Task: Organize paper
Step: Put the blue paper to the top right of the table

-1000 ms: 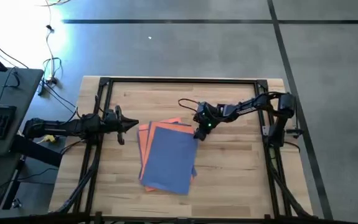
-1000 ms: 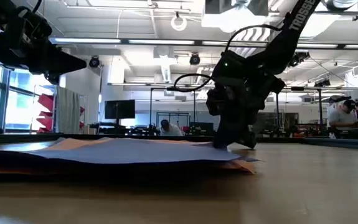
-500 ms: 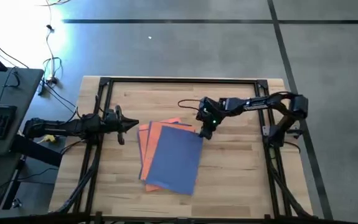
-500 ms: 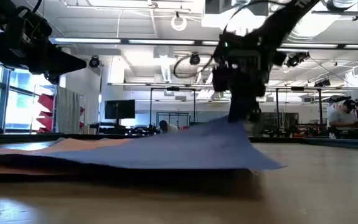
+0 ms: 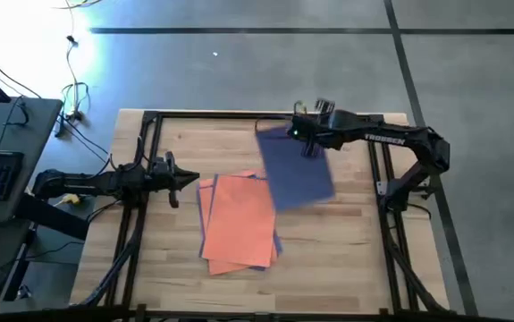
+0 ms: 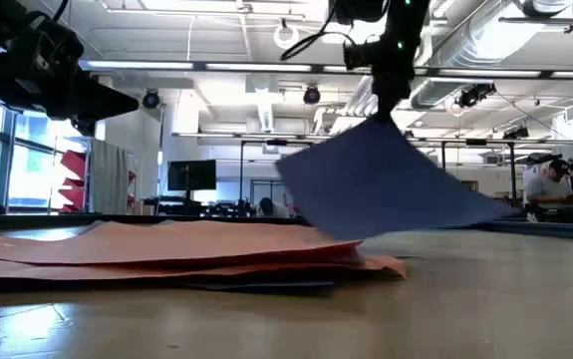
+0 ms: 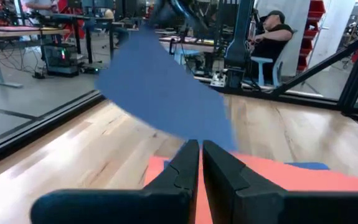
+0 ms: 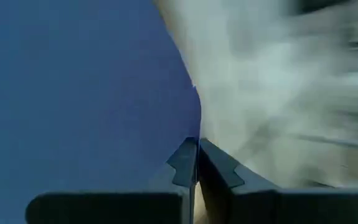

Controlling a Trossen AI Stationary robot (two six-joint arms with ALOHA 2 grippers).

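My left gripper, fingers pressed together on nothing, waits just left of the paper stack, whose top sheet is orange. My right gripper pinches one edge of a blue sheet, which hangs in the air up and right of the stack.

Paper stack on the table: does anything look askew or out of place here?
Yes. The stack is fanned, not squared: orange sheets sit skewed, with blue edges poking out beneath. One blue sheet is off the pile, hanging tilted in the air from the right gripper. The left gripper waits shut beside the stack.
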